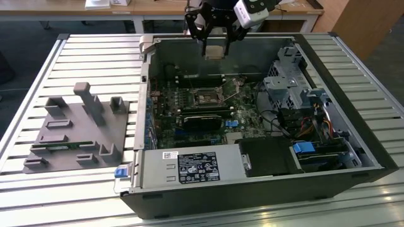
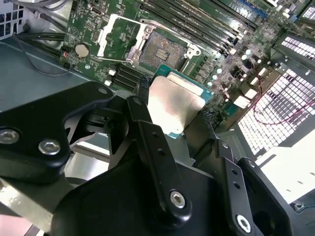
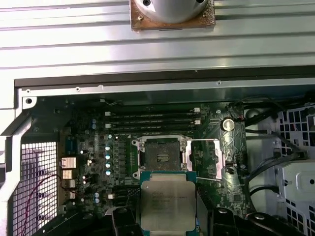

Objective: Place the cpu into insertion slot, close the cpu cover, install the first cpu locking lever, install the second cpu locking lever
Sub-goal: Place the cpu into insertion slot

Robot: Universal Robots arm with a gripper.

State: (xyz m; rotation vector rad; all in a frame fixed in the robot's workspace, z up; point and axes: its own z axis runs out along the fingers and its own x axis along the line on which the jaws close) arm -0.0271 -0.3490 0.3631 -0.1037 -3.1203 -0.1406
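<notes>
1. A bench point(image 1: 82, 61) of metal slats carries the computer case and the grey holder block in the exterior view.
2. A computer case point(image 1: 252, 194) lies on the bench, open on its upper side, so the inside faces up.
3. A grey holder block point(image 1: 75, 132) stands on the bench just beside the case, at the exterior view's left.
4. A green circuit board point(image 3: 123, 147) lies flat on the bottom of the case.
5. The gripper point(image 1: 215, 49) hangs above the far part of the case, over the board. Its jaws are clenched on the cpu, one on each of two opposite edges.
6. The insertion slot point(image 3: 160, 157) sits on the board with a silvery rim, and its dark square middle is bare.
7. The cpu cover point(image 3: 206, 157) is swung open and lies flat just beside the slot.
8. The cpu point(image 3: 167, 204) is in the air between the jaws, near the slot but apart from it. Its pale face is turned to the camera in both wrist views.
</notes>
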